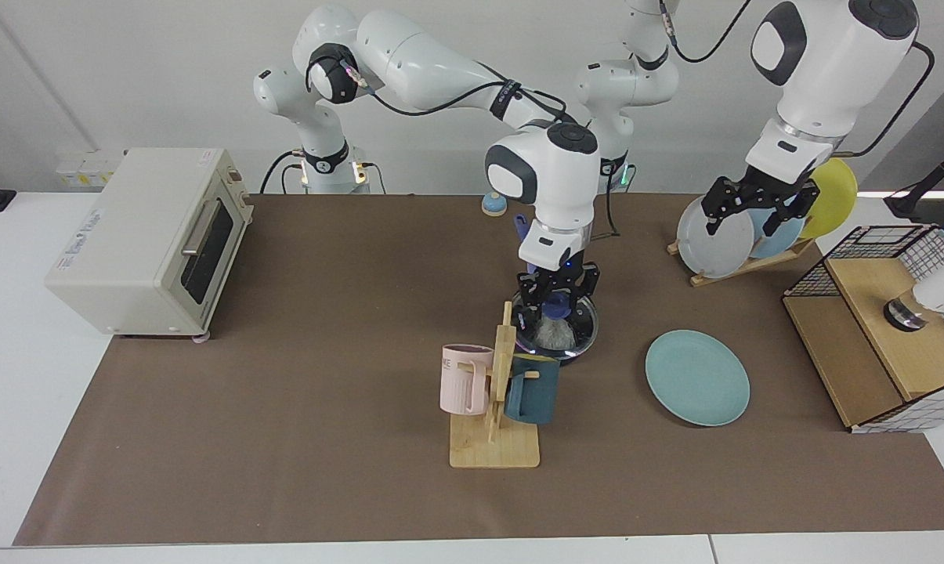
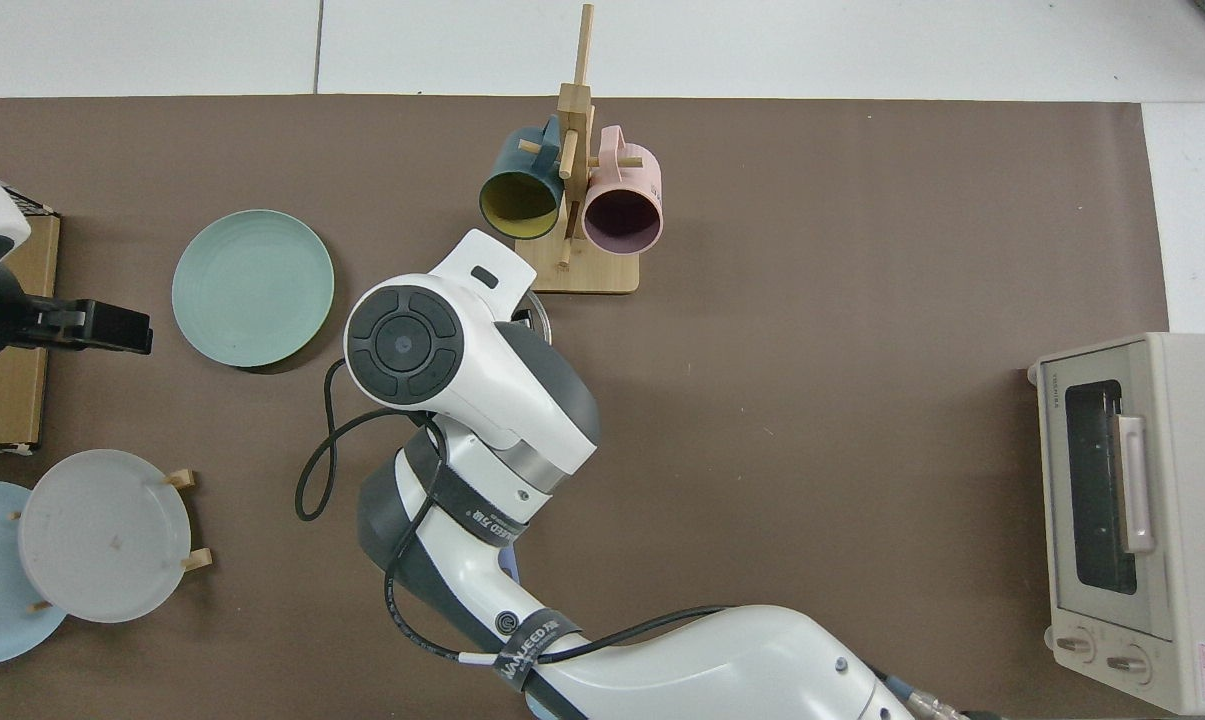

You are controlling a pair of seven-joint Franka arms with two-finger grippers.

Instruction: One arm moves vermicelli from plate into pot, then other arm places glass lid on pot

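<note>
I see the right gripper (image 1: pixel 556 300) low over the pot (image 1: pixel 577 350), which stands near the middle of the tabletop, just behind the wooden mug rack (image 1: pixel 497 407). Its fingers are closed on the blue knob of the glass lid (image 1: pixel 584 325). The lid appears to lie on the rim of the pot, or almost on it; I cannot tell if it is fully seated. Through the glass I see the vermicelli (image 1: pixel 554 334) inside the pot. The plate (image 1: pixel 697 377) lies bare toward the left arm's end of the tabletop, well apart from the pot.

In the top view the right arm covers the pot, and only a small arc of the lid's rim shows beside it.

The left gripper (image 1: pixel 756 213) waits high, in front of the grey plate (image 1: pixel 710 235) in the dish rack at the far edge. Its fingers stand apart and hold nothing.

In my judgement the first step is done, and I am at the end of the second one. The next move calls for opening the fingers off the knob, then lifting straight up, so the lid is not dragged sideways. I must also mind the mug rack, which is very near.
</note>
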